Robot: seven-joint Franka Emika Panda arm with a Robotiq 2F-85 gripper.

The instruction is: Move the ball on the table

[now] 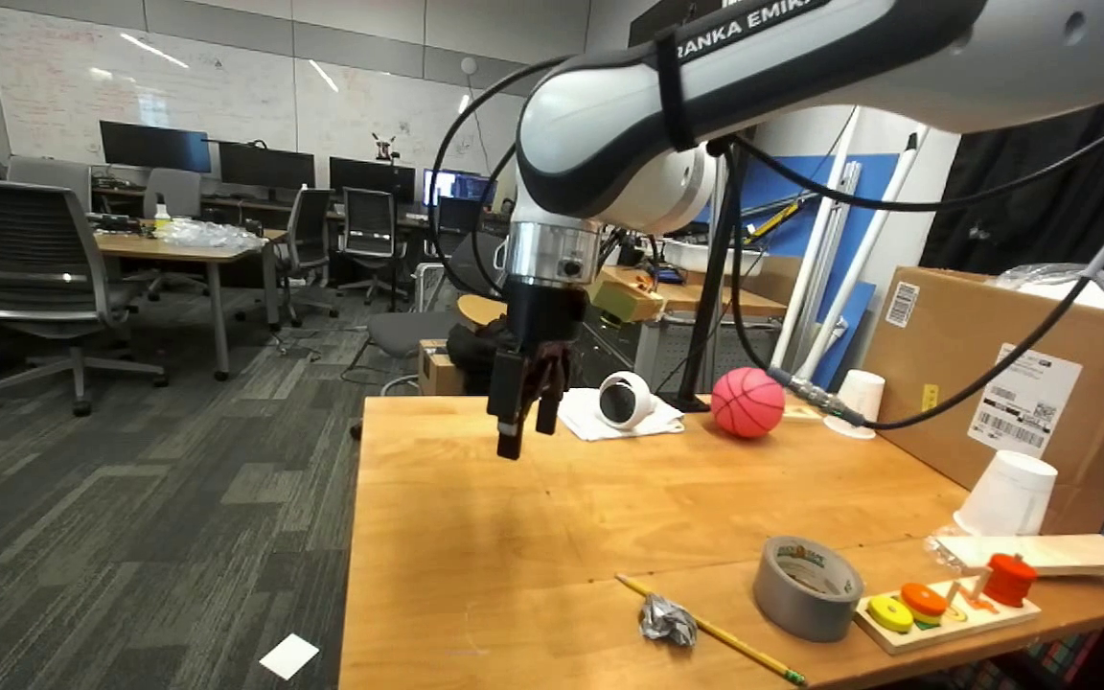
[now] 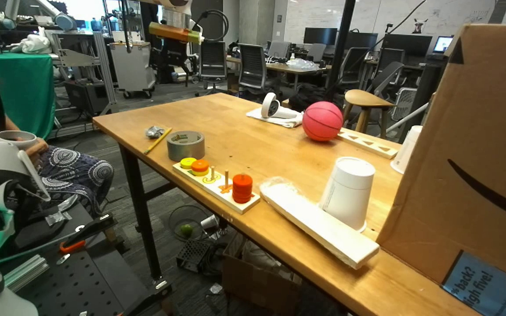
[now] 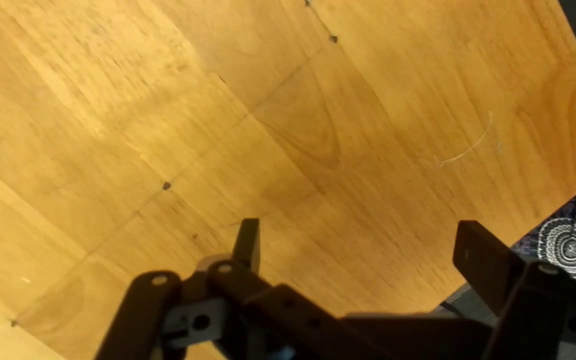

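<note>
A robotic gripper (image 3: 359, 224) hung above the wooden table (image 1: 456, 537), its fingers (image 3: 483, 260) parted wide; well apart from them, the pink ball (image 1: 747, 402) sat on the table near a white cloth (image 1: 659, 422).

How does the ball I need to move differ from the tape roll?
Colour: the ball is pink with dark lines; the tape roll is grey.
Shape: the ball is a sphere; the tape roll is a ring, hole facing up.
Place: the ball sits near the white cloth; the tape roll, beside the pegged toy.
Shared: both rest on the table, and neither is in the open hand.
</note>
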